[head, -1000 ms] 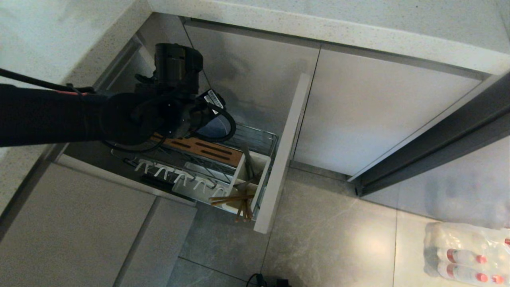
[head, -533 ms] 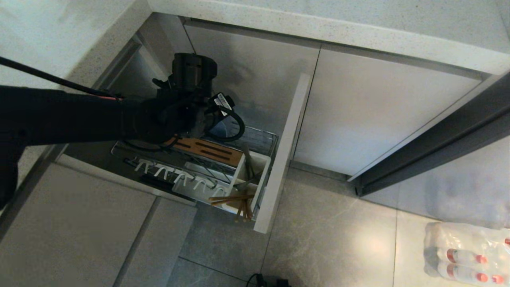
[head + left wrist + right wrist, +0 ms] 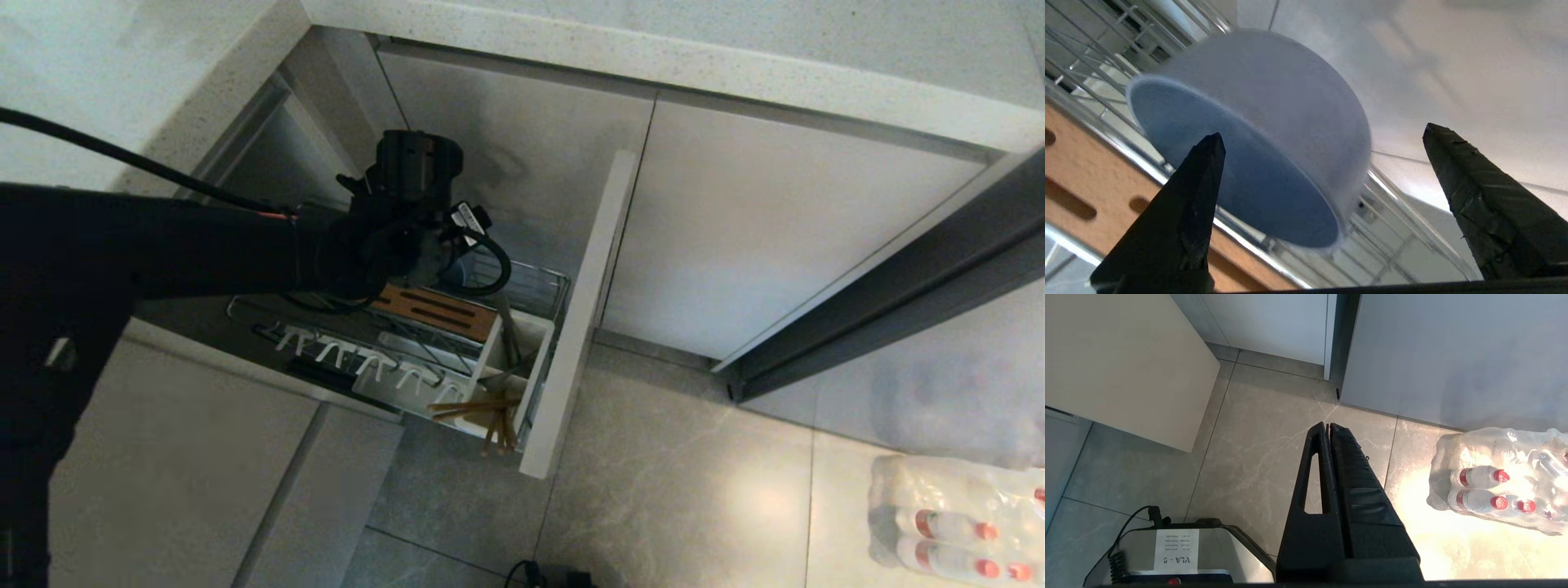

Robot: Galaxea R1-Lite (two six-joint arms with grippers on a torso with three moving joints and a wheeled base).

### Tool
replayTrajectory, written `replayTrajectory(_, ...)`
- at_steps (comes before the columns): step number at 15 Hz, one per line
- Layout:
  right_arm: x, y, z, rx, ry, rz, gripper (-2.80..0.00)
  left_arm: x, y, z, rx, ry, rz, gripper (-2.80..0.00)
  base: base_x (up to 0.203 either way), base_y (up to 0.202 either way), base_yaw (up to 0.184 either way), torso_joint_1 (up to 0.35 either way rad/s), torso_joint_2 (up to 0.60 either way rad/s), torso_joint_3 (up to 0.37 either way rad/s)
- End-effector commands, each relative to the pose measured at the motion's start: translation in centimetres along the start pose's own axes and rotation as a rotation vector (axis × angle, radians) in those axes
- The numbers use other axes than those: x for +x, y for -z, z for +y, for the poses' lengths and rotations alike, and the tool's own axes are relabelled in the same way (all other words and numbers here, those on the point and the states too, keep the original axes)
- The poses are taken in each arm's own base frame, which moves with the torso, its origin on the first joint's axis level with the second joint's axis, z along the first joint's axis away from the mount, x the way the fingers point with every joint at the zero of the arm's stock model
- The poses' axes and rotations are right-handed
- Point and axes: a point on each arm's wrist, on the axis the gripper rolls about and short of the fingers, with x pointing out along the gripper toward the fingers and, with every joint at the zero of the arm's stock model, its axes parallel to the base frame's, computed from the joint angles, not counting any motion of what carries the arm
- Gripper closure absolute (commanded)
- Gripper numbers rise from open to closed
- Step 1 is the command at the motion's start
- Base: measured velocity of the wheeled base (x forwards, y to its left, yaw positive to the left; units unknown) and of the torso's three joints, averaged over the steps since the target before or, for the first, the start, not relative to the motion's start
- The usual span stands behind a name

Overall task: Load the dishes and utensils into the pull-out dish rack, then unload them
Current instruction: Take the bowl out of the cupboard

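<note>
Blue-grey bowl (image 3: pixel 1257 134) lies tipped on its side against the rack's (image 3: pixel 539 282) far wires beside the wooden strip (image 3: pixel 1081 179). Left gripper (image 3: pixel 1323 139) is spread wide around it, likely positioned to grasp it. Right gripper (image 3: pixel 1329 425) is held pressed together well above the floor.

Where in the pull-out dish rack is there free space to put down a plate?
The white plate prongs stand empty. Crowded: the blue-grey bowl beyond the slotted wooden strip, under the open left gripper; the utensil caddy holds chopsticks.
</note>
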Motion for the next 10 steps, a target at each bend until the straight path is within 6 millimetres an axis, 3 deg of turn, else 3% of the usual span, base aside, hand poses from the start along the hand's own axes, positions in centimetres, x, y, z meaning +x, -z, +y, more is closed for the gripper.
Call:
replayTrajectory(1,0.01,-0.01,0.0,0.0,0.0,0.001,0.0,0.42,0.16,0.08,-0.004,-0.008,-0.002,-2.8,0.0,0.0,0.0,0.0,0.0,0.0)
replayTrajectory(7,0.01,-0.01,0.0,0.0,0.0,0.001,0.0,0.53,-0.02,0.06,0.006,-0.006,-0.008,-2.8,0.0,0.0,0.0,0.0,0.0,0.0)
replayTrajectory(8,0.01,-0.01,0.0,0.0,0.0,0.001,0.0,0.53,-0.02,0.06,0.007,-0.007,-0.009,0.0,0.0,0.0,0.0,0.0,0.0,0.0)
replayTrajectory(10,0.01,-0.01,0.0,0.0,0.0,0.001,0.0,0.53,-0.03,0.06,0.007,-0.007,-0.009,0.0,0.0,0.0,0.0,0.0,0.0,0.0)
